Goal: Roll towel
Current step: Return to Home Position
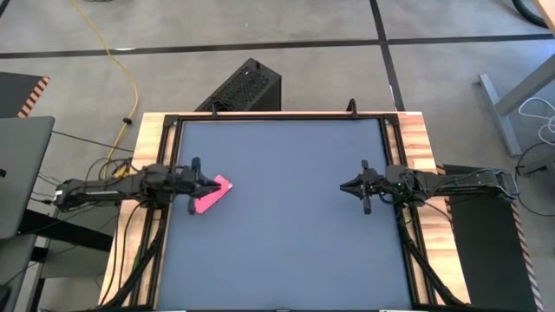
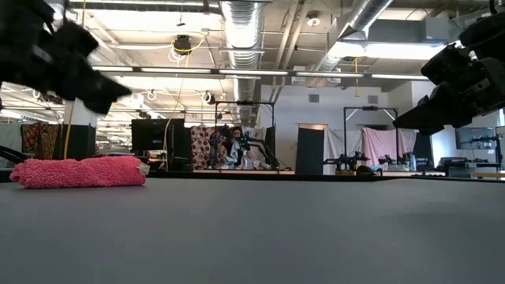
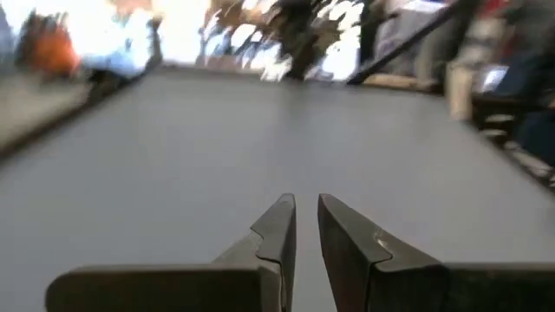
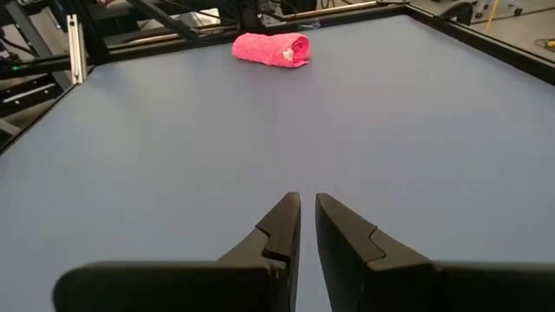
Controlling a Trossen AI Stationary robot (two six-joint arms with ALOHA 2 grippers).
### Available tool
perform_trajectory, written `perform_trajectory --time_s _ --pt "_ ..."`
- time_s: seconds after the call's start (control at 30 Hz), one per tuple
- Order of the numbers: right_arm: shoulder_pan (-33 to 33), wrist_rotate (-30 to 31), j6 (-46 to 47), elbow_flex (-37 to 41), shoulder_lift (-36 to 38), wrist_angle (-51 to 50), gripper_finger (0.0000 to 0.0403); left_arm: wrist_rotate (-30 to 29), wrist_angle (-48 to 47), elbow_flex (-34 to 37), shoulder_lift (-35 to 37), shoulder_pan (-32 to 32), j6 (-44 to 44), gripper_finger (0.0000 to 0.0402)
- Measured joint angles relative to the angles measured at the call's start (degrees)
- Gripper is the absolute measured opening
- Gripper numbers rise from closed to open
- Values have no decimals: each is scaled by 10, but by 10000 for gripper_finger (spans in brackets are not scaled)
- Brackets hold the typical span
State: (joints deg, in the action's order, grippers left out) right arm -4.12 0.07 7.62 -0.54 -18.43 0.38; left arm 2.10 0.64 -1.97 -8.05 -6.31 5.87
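Since the towel (image 1: 213, 196) lies rolled into a short pink log near the tabletop's (image 1: 286, 225) left edge, the job looks all but finished. The left tool (image 3: 306, 211) hangs above it, fingers nearly together, holding nothing. The right tool (image 4: 307, 208), equally pinched and empty, waits by the right edge. The towel is probably light, soft and prone to unrolling, so any regrasp should pinch across the roll's middle.

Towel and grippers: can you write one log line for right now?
towel: rolled, left on table | left gripper: raised over towel, shut, empty | right gripper: raised at right, shut, empty
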Motion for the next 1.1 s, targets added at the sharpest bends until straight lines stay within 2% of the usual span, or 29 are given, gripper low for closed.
perform_trajectory --time_s 0.1,0.23,0.33,0.47,0.67,0.93,1.0,1.1 --pt "0 0 0 0 0 -1 68 50 39 -4 4 0 -41 43" --pt "0 0 -1 0 0 -1 68 82 48 -4 13 0 -55 43" --pt "0 0 -12 0 0 -1 68 82 36 -4 18 0 -45 43" --pt "0 0 -47 0 0 -1 68 81 -26 -4 17 0 -12 43" --pt "0 1 -53 0 0 -1 68 78 -28 -4 13 0 6 43" --pt "7 -3 -53 1 0 7 68 75 -30 -4 13 0 -84 43" --pt "11 -34 -77 1 0 22 68 67 -31 -4 13 0 -93 43" --pt "16 -114 -136 1 1 71 68 66 -32 -4 13 0 -105 43"
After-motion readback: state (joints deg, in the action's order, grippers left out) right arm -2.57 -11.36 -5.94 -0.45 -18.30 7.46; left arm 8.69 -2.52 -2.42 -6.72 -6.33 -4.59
